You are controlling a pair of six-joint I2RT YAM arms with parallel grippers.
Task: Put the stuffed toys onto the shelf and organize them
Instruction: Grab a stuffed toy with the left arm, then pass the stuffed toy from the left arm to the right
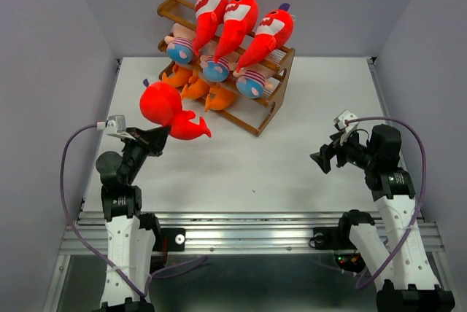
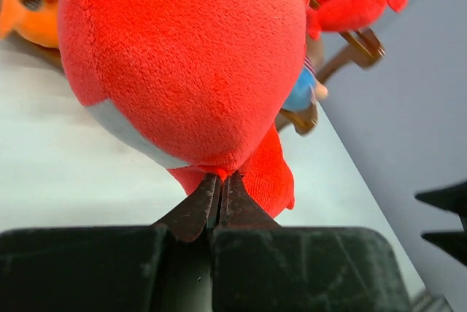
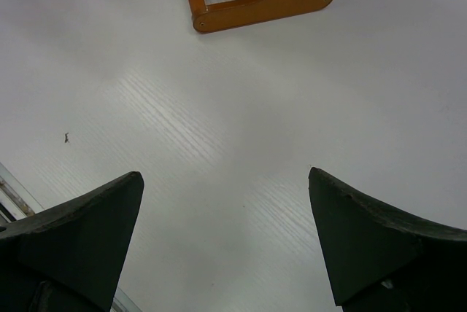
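At the left of the desk (image 1: 306, 181), the left fingers (image 2: 220, 189) are pressed together, clamped on a small pinch of plush at the underside of a red shark (image 1: 163, 106). In the left wrist view its round body fills most of the frame just above the fingertips, with a grey band low on its side and a red fin hanging beside the fingers. From above, this shark sits over the desk's left part, its tail pointing right, just in front of the shelf's left end and near the orange fish there. It is held clear of the desk.

The shelf (image 1: 271, 110) stands at the far middle of the desk, set at an angle. On its top tier three more sharks (image 1: 237, 19) lie side by side, toothy faces up and tails sloping down toward the front. Under them, on the middle tier, are three dolls (image 1: 252, 82) in striped shirts, with blue ends facing forward. On the lowest tier are three orange fish (image 1: 197, 87).

To the right, well apart from the shelf, the right fingers (image 1: 325, 159) stand wide apart, holding nothing, over bare desk. The right wrist view shows one foot of the shelf's side panel at its top edge.
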